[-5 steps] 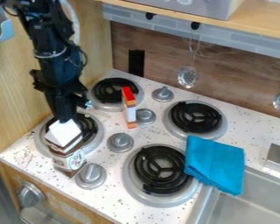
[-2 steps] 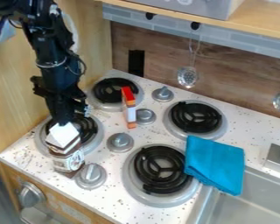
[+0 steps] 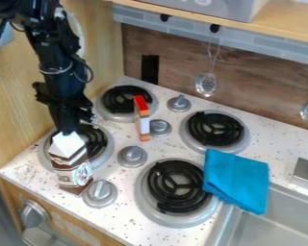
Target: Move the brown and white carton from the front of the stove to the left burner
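Note:
The black gripper (image 3: 66, 130) hangs at the left, over the front-left burner (image 3: 103, 154), with its tips at the white top of a small brown and white carton (image 3: 73, 169). That carton stands upright at the stove's front-left edge, beside a knob. Whether the tips are closed on the carton top cannot be made out. A small orange and white box with a red end (image 3: 142, 118) rests between the back-left burner and a middle knob. A folded blue cloth (image 3: 236, 179) lies at the right, partly over the sink's edge.
Burners at the back left (image 3: 125, 99), back right (image 3: 215, 129) and front (image 3: 178, 187) are set among grey knobs (image 3: 132, 156). The metal sink (image 3: 282, 223) is at the lower right. A ladle (image 3: 206, 84) hangs on the back wall, and a wooden panel (image 3: 8, 115) borders the left.
The gripper and the carton's top have shifted very slightly, and the carton stands a little straighter than a second ago. The orange box and cloth have stayed put.

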